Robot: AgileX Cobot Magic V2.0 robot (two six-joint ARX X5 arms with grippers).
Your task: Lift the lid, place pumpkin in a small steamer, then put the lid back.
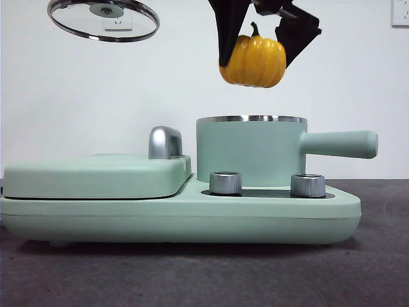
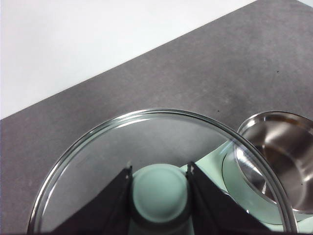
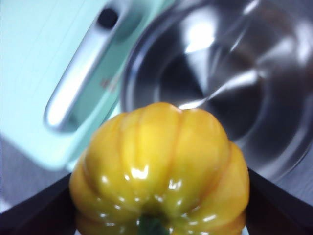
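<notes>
Right gripper (image 1: 255,54) jaws clamping pumpkin (image 1: 254,61) above open steamer (image 1: 250,152); left gripper (image 2: 160,196) jaws pinching lid (image 1: 103,19) knob, aloft, tilted.

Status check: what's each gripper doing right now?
Left gripper holds round glass lid aloft. Right gripper holds yellow-orange toy pumpkin above open mint-green pot. Nothing in the way.

The glossy yellow-orange ribbed pumpkin (image 1: 253,61) hangs upright above the open mint-green cylindrical steamer pot (image 1: 249,152); the round clear glass lid (image 1: 103,19) is held high, off to the side
</notes>
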